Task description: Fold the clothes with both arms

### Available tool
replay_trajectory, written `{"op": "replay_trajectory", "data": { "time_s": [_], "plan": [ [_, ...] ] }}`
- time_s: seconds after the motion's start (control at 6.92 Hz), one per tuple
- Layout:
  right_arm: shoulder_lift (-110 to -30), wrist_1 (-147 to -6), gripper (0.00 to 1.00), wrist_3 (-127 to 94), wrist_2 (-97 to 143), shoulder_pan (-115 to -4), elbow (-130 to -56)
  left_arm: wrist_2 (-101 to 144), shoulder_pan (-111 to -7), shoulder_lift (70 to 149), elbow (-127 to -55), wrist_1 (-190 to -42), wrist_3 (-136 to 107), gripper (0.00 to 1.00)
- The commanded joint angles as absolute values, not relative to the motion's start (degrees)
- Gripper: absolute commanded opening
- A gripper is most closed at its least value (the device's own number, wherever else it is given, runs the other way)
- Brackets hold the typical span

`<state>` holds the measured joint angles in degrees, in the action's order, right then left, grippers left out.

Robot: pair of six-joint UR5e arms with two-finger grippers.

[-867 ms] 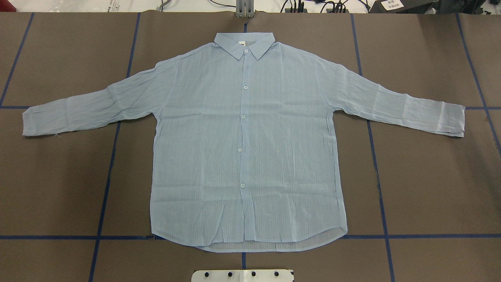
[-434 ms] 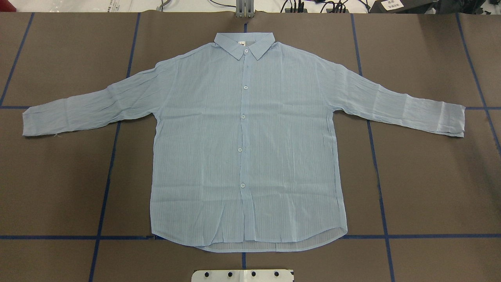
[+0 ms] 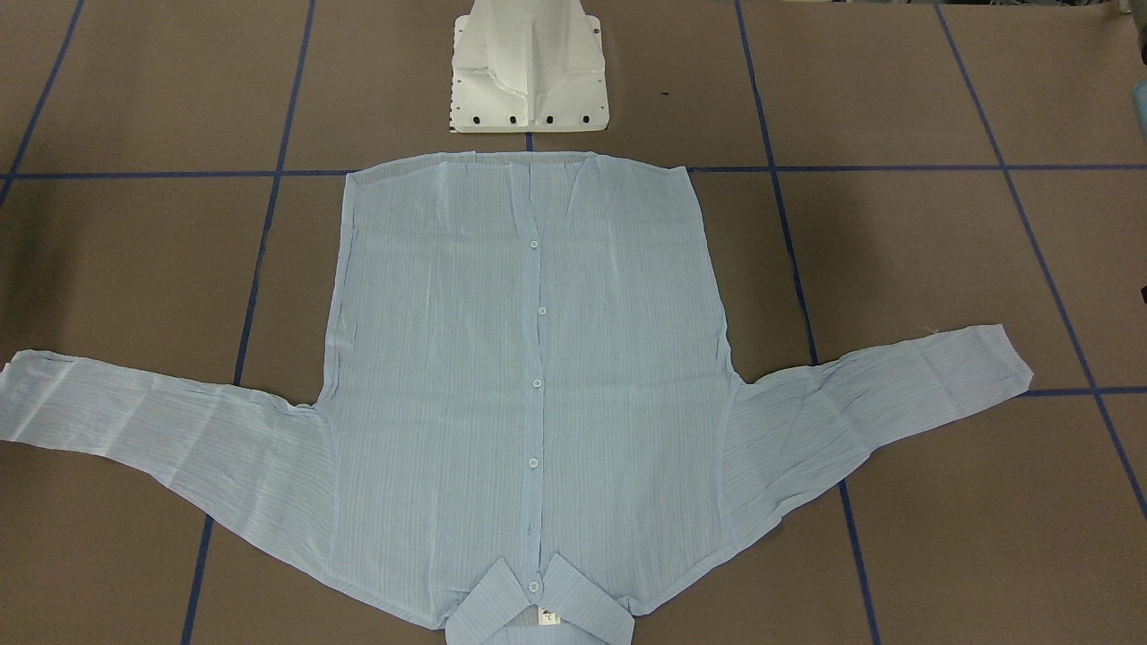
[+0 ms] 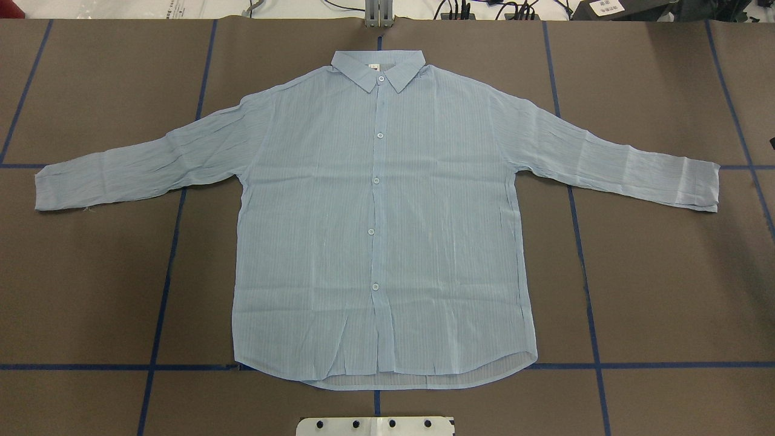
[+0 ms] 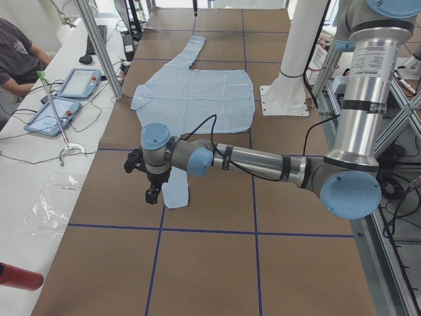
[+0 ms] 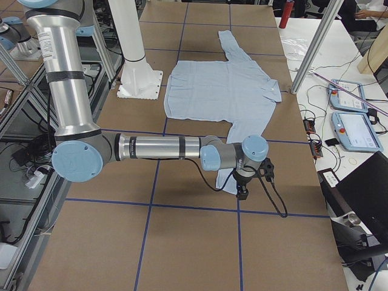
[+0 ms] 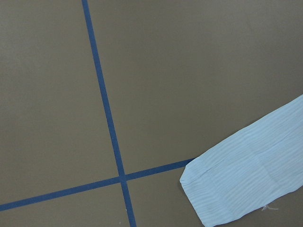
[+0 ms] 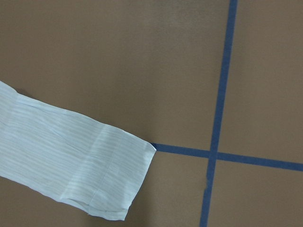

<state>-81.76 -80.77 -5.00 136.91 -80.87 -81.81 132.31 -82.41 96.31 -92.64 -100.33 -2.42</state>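
Shirt (image 4: 375, 230) lay flat, face up and buttoned in the middle of the brown table (image 4: 666, 272). Its collar (image 4: 378, 66) was on the side away from the white pedestal base (image 3: 529, 72), its hem (image 4: 387, 378) just in front of that base, and both sleeves (image 4: 139, 172) were spread sideways. Hidden bits first, for your check: the front-facing view cut the collar at its bottom edge and clipped one sleeve end at its left edge, and the overhead view showed only a strip of the base. Left gripper (image 5: 152, 194) and right gripper (image 6: 242, 193) could be made out only in the side views, small and dark, so you could not tell whether their fingers were apart or together. Left arm (image 5: 256, 161) stretched low over the near sleeve in the exterior left view and covered part of it; right arm (image 6: 157, 147) did likewise in the exterior right view. Each gripper hung close to a cuff; neither touched the cloth. Left wrist view had one cuff (image 7: 227, 189) at lower right, cut by the frame; right wrist view had the other cuff (image 8: 109, 179) at lower left, also cut. Counts: one shirt, two sleeves, two cuffs, five white buttons (image 4: 376, 180), one neck label (image 3: 548, 616) with print too small to read, two arms, two grippers, one base. Blue tape lines (image 4: 175, 242) crossed the table as a grid. You had two pendants (image 5: 79, 82) on the white bench (image 5: 39, 164), and one person (image 5: 16, 52) sat there, half out of frame.
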Motion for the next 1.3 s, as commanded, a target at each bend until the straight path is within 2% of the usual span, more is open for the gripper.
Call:
{"op": "replay_trajectory", "data": {
  "time_s": [0.0, 0.58, 0.72, 1.16],
  "plan": [
    [-82.8, -69.6, 1.00, -16.2, 134.7, -71.9, -81.7, 134.8, -82.3, 95.7, -93.3, -102.9, -2.5, 1.00],
    [-86.8, -57.9, 0.97, -52.6, 132.4, -66.2, -80.6, 134.8, -82.2, 95.6, -93.9, -103.0, -2.4, 1.00],
    [-87.8, -55.6, 0.91, -56.0, 130.9, -65.5, -80.6, 134.8, -82.2, 95.6, -93.8, -103.0, -2.2, 1.00],
    [-90.1, -55.3, 0.83, -58.7, 130.5, -65.5, -80.2, 134.8, -82.1, 95.5, -93.9, -104.1, -2.0, 1.00]
  ]
}}
